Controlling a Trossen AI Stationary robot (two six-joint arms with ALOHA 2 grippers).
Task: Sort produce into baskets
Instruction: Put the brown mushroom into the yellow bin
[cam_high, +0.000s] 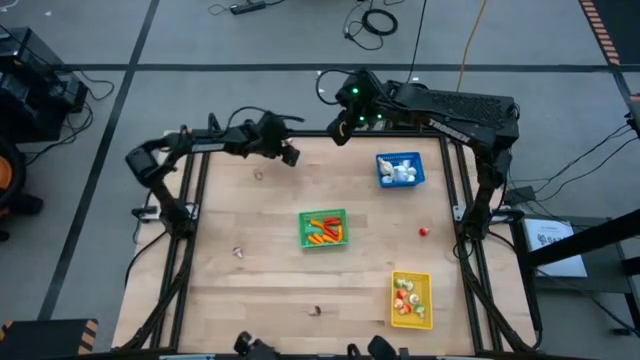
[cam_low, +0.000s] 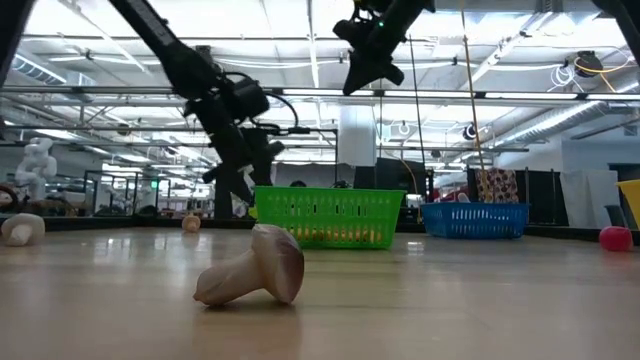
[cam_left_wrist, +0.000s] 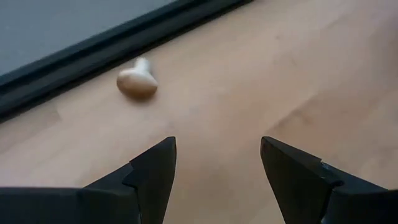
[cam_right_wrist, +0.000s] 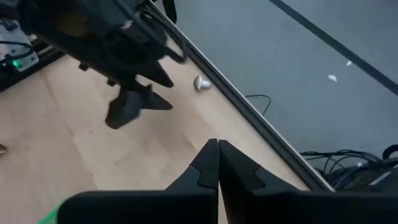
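Right now the L end effector (cam_high: 288, 153) hangs above the tabletop (cam_high: 260, 260) near its far edge, left of centre, fingers apart w/ nothing between them. Its target looks like the small pale mushroom (cam_high: 258, 176) lying loose just beside it, a bit toward the near side and to the L in the high view. In the L wrist view that mushroom (cam_left_wrist: 137, 79) sits ahead of the open fingers (cam_left_wrist: 155, 171) and off to one side, close to the dark frame rail (cam_left_wrist: 93, 56), cap and stem on their side, long axis slanted across the finger line. So the move prob. needs a short reach forward plus a wrist turn to span the stem.

R end effector (cam_high: 343, 128) is closed, empty, parked over the far edge, farther from it; L arm is clearly nearer.

Other loose pieces: mushrooms at (cam_high: 238, 252) and (cam_high: 316, 311), red bit (cam_high: 423, 231). Blue basket (cam_high: 418, 180), green basket (cam_high: 302, 228) and yellow basket (cam_high: 425, 280) already hold produce.
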